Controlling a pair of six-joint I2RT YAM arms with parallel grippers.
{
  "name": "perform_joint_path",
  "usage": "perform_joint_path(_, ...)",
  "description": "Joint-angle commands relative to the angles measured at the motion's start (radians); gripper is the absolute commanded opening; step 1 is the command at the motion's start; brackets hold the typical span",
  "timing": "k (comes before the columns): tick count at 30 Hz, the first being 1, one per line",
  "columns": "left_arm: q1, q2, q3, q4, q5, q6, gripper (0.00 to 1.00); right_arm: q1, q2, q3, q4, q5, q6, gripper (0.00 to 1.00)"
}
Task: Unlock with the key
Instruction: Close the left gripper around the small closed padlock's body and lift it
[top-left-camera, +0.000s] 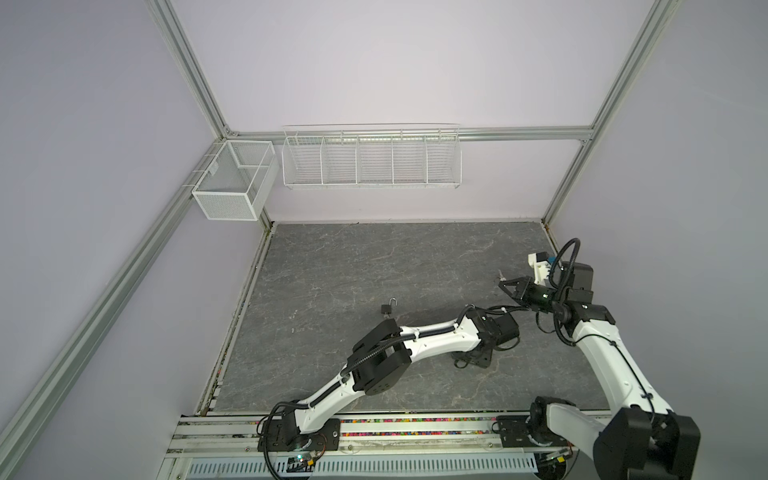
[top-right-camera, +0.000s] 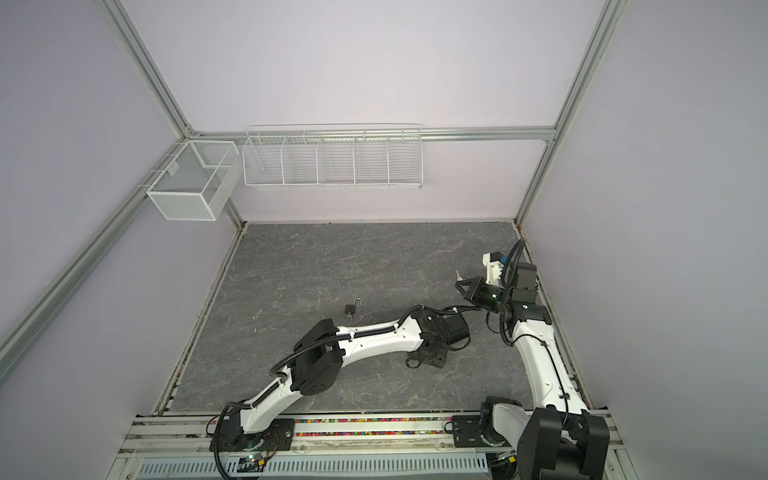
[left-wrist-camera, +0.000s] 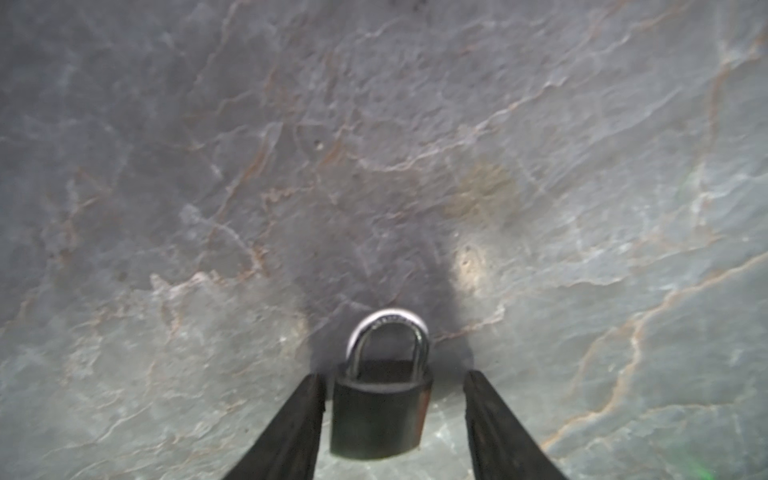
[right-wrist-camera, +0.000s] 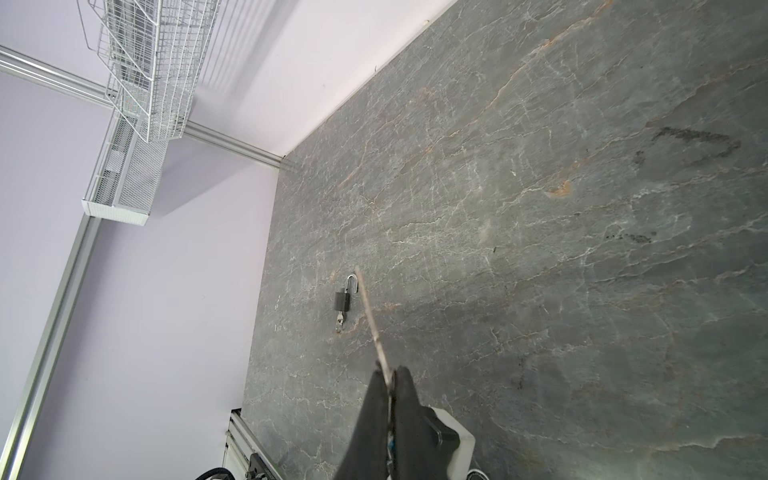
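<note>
A dark padlock (left-wrist-camera: 380, 411) with its silver shackle (left-wrist-camera: 388, 328) closed stands on the grey stone table between the fingers of my left gripper (left-wrist-camera: 394, 375). The gripper is open: one finger (left-wrist-camera: 299, 419) is almost at the lock's body and the other stands a gap away. In both top views this gripper (top-left-camera: 469, 360) (top-right-camera: 430, 358) points down at the table and hides that padlock. My right gripper (right-wrist-camera: 390, 370) (top-left-camera: 505, 284) is shut on a thin silver key (right-wrist-camera: 370, 316) (top-left-camera: 500, 275), held above the table at the right.
A second dark padlock (top-left-camera: 388, 309) (top-right-camera: 352, 308) (right-wrist-camera: 341, 300) lies just beyond the left arm's elbow, shackle swung open, a small key in its base. A white wire rack (top-left-camera: 372, 156) hangs on the back wall and a mesh basket (top-left-camera: 232, 183) on the left wall.
</note>
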Motion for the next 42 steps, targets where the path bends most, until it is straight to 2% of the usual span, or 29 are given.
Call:
perform_joint_path(1,0.004,0.055,0.051,-0.045,0.014,-0.012,0.53,-0.003,-0.008,0.015,-0.018,-0.029,-0.005,0.06)
perform_joint_path(29,0.005,0.057,0.017,-0.086,0.014,0.028,0.36,-0.003,-0.011,0.021,-0.001,-0.034,0.018,0.06)
perform_joint_path(36,0.006,0.03,-0.007,-0.06,0.011,0.037,0.26,-0.004,-0.012,0.019,-0.007,-0.032,0.02,0.06)
perform_joint_path(42,0.01,-0.062,-0.031,-0.032,-0.064,0.032,0.1,-0.003,-0.027,0.019,-0.027,-0.025,0.014,0.06)
